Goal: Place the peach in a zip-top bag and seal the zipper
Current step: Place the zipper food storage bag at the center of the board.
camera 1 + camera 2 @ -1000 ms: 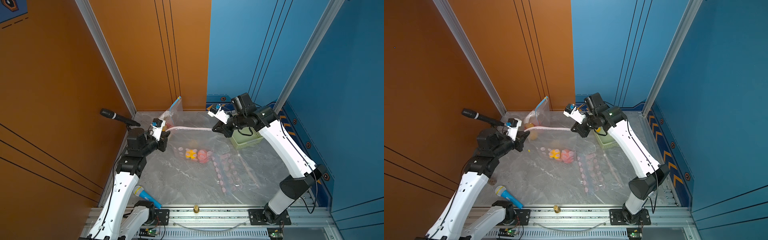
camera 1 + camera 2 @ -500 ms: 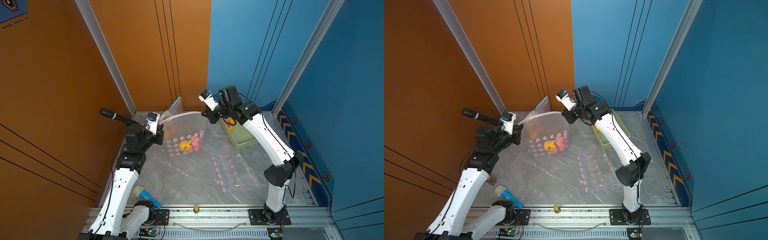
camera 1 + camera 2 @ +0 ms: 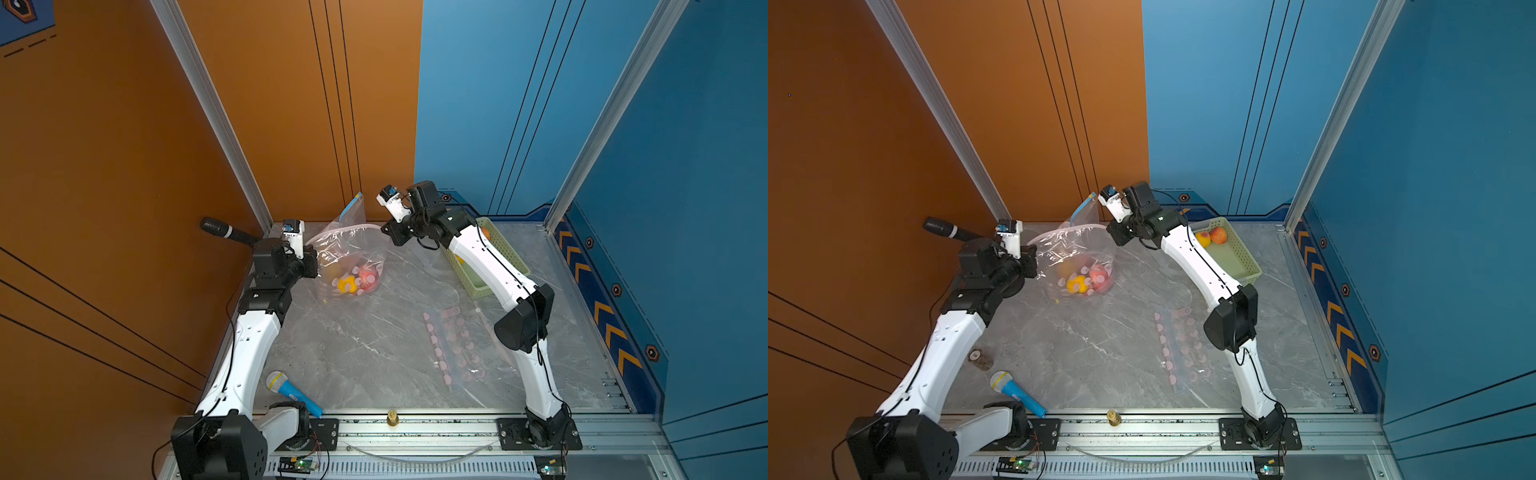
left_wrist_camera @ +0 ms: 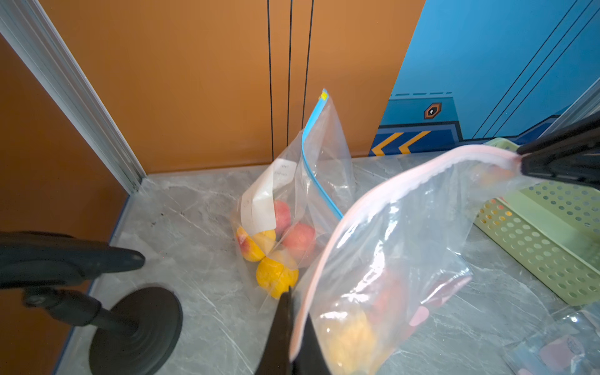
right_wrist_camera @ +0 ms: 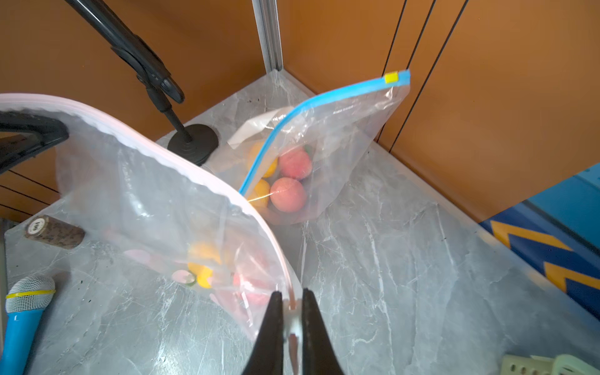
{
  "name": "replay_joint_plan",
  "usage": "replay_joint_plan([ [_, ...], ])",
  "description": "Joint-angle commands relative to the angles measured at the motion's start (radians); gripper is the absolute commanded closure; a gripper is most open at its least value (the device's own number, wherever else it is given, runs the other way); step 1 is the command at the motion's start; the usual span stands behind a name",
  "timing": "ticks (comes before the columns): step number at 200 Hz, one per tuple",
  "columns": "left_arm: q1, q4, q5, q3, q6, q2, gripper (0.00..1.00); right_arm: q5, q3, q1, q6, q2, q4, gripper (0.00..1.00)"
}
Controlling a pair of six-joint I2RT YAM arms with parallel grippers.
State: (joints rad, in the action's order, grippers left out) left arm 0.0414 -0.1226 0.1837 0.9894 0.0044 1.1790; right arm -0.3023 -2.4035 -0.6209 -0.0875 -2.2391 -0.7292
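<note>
Pink-zip bag (image 3: 353, 249) is held up btw both grippers; peach (image 3: 1099, 277) sits inside, low in the bag.
L gripper (image 4: 290, 324) and R gripper (image 5: 290, 311) are each clenched on one end of the zipper (image 4: 389, 185). Film looks thin, soft and slick, and fruit wt sags it, so grip belongs on the stiffer zip strip, not the film. Can't tell if the track is pressed shut along its length; fruit blurs thru plastic; blue-zip bag (image 5: 341, 130) behind is partly blocked.
</note>
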Motion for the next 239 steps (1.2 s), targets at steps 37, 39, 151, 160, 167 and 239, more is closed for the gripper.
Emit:
replay_joint_plan([
  [37, 0.011, 0.019, -0.009, -0.054, -0.105, 0.117, 0.99, -0.055, -0.028, 0.025, 0.092, -0.066, 0.003, 0.91],
  [39, 0.011, 0.015, -0.011, -0.053, -0.110, 0.121, 0.99, -0.056, -0.027, 0.025, 0.093, -0.068, 0.002, 0.91],
  [151, 0.018, 0.067, -0.071, -0.200, -0.262, 0.111, 0.69, -0.110, 0.176, -0.011, 0.127, 0.001, 0.013, 0.72],
  [160, 0.018, 0.060, -0.071, -0.190, -0.264, 0.097, 0.62, -0.111, 0.185, -0.016, 0.132, 0.013, 0.013, 0.65],
  [167, 0.018, 0.051, -0.073, -0.182, -0.267, 0.082, 0.54, -0.113, 0.188, -0.019, 0.136, 0.025, 0.011, 0.60],
  [239, 0.020, -0.042, -0.089, -0.136, -0.283, -0.108, 0.03, -0.100, 0.299, -0.040, 0.203, 0.242, 0.001, 0.32],
])
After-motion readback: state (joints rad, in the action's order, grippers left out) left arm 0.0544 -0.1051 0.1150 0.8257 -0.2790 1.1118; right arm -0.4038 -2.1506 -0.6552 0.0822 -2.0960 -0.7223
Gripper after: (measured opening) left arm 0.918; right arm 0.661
